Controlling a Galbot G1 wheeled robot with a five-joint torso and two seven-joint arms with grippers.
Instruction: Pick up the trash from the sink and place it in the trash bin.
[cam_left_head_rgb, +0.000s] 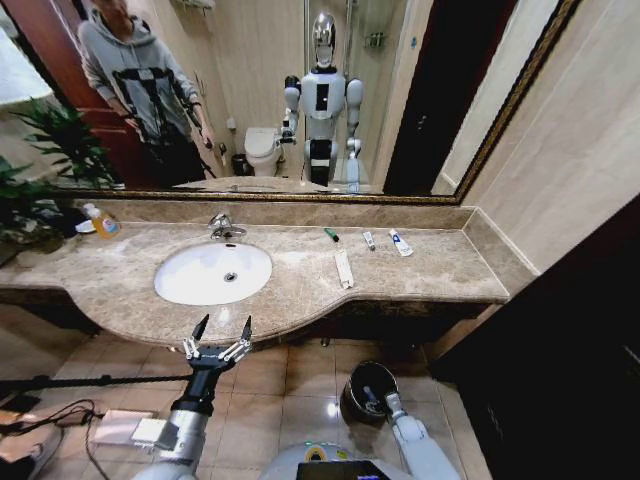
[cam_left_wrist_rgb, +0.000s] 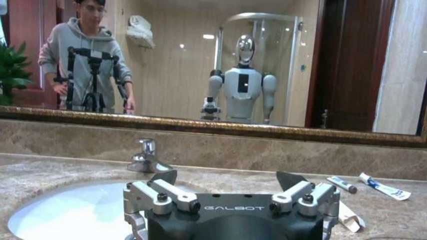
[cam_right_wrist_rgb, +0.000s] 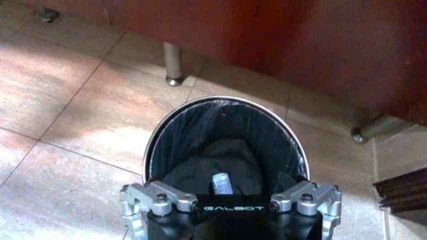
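- Your left end effector (cam_left_head_rgb: 219, 333) hangs in front of the bench (cam_left_head_rgb: 300, 290) edge, just before the sink (cam_left_head_rgb: 213, 272), fingers spread apart and holding nothing; judged as idle, not reaching for the remaining trash.
- Your right end effector (cam_right_wrist_rgb: 230, 192) sits directly over the trash bin (cam_right_wrist_rgb: 225, 131) on the floor, jaws parted with nothing between them. A small white tube (cam_right_wrist_rgb: 221, 183) lies inside the bin, so this arm appears placed there for a drop.
- Remaining trash lies on the bench, not in the basin: a long white packet (cam_left_head_rgb: 343, 268) just right of the sink, and near the back wall a green stick (cam_left_head_rgb: 331, 235) and two white tubes (cam_left_head_rgb: 369, 240) (cam_left_head_rgb: 400, 242).
- Hidden: in the head view the right arm covers part of the bin, and its fingertips are hard to make out there. The tube's markings are too small to read.
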